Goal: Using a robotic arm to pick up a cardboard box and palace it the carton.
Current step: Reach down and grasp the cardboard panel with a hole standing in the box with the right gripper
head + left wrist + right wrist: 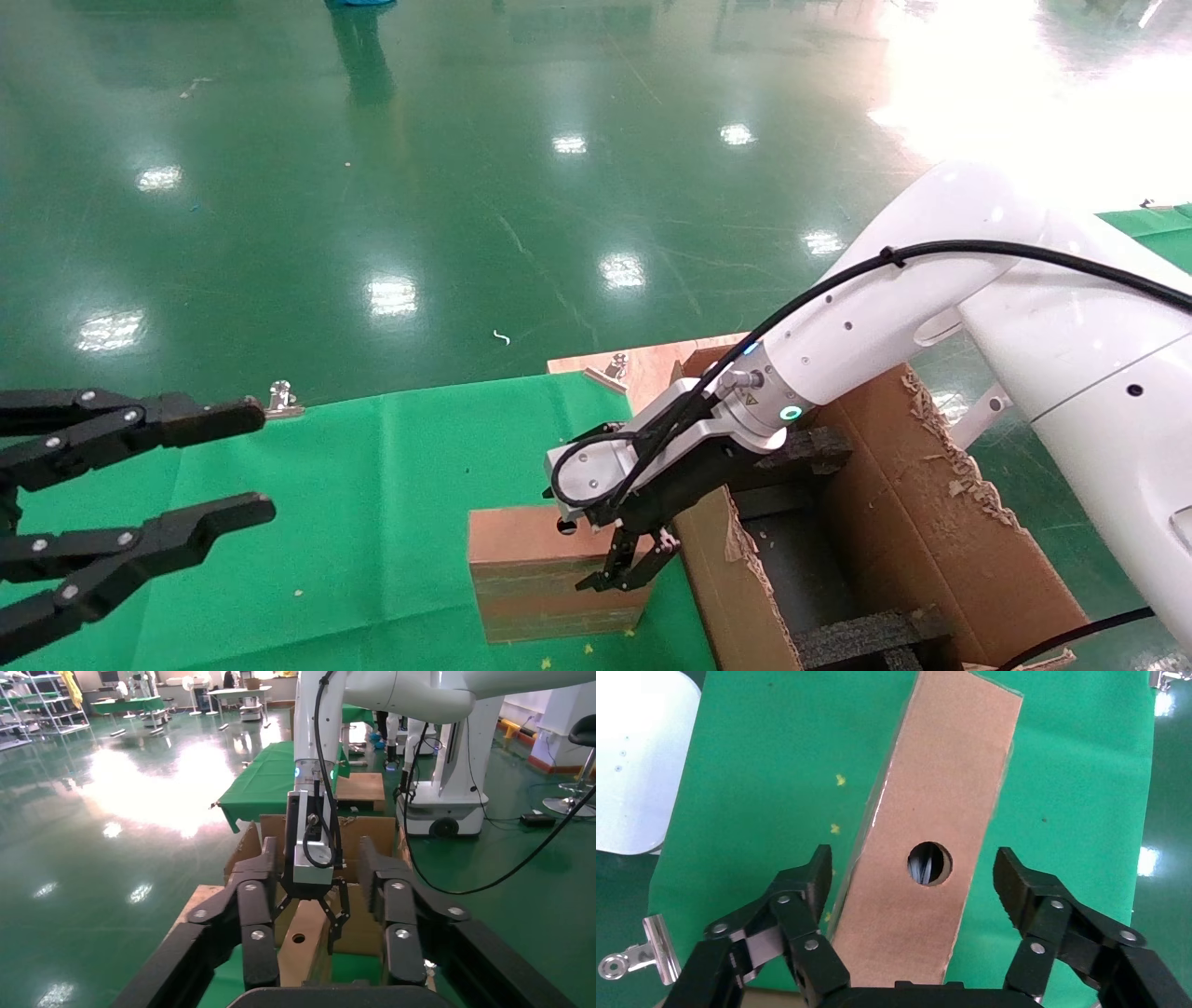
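Fingers first: the left gripper (265, 461) sits near the robot at about 9 o'clock, above the green cloth on the tabletop (372, 485). Its fingers are slightly open and hold nothing. It looks parked.

A bit farther in, at about 6 o'clock in the head view, the cardboard box (549, 578) stands on its thin side on the green cloth. Its top edge has a round hole (930, 863) in it. The box is just beside the near wall of the carton.

The right gripper (626, 570) hangs from the robotic arm (875, 317) right over that top edge. In the right wrist view its fingers (807, 881) are spread apart, one on each wide side of the box, and they do not touch it yet. So the step now seems to be getting hold of the box.

To do it well, the gripper should go straight down so each finger slides past the top edge evenly. Then it should squeeze the two wide sides, not the corners. The box looks thin and tall, so a bump from one finger might tip it over.

Farther off, at 3 o'clock from the box, is the carton (931, 522) with ragged flaps and black foam (871, 634) inside. After the grab, a good high lift should clear its torn wall.
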`<state>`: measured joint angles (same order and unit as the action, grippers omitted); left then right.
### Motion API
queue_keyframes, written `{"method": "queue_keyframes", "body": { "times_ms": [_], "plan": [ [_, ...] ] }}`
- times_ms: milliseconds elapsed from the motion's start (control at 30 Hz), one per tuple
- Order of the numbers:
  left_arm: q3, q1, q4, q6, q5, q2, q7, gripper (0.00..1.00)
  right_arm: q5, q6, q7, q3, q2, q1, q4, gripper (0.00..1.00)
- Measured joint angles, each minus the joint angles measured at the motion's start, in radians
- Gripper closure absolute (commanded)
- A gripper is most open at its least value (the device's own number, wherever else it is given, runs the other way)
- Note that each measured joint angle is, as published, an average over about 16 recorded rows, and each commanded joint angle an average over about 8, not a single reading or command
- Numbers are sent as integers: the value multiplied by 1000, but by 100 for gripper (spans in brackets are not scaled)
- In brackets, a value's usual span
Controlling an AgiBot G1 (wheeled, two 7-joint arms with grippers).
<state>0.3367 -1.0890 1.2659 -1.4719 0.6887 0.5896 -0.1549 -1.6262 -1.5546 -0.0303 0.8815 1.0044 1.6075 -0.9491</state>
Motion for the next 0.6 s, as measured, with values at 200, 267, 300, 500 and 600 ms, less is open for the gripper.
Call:
{"method": "queue_keyframes", "body": {
  "times_ms": [200, 267, 300, 500, 600],
  "plan": [
    [0, 0, 0, 0, 0, 0, 0, 0, 2, 0, -1, -1, -1, -1, -3, 100],
    [0, 0, 0, 0, 0, 0, 0, 0, 2, 0, -1, -2, -1, -2, -3, 100],
    [0, 0, 0, 0, 0, 0, 0, 0, 2, 0, -1, -2, -2, -2, -3, 100],
    [0, 0, 0, 0, 0, 0, 0, 0, 3, -1, -2, -2, -2, -2, -4, 100],
    [0, 0, 0, 0, 0, 0, 0, 0, 4, -1, -2, -3, -2, -3, -5, 100]
  ]
}}
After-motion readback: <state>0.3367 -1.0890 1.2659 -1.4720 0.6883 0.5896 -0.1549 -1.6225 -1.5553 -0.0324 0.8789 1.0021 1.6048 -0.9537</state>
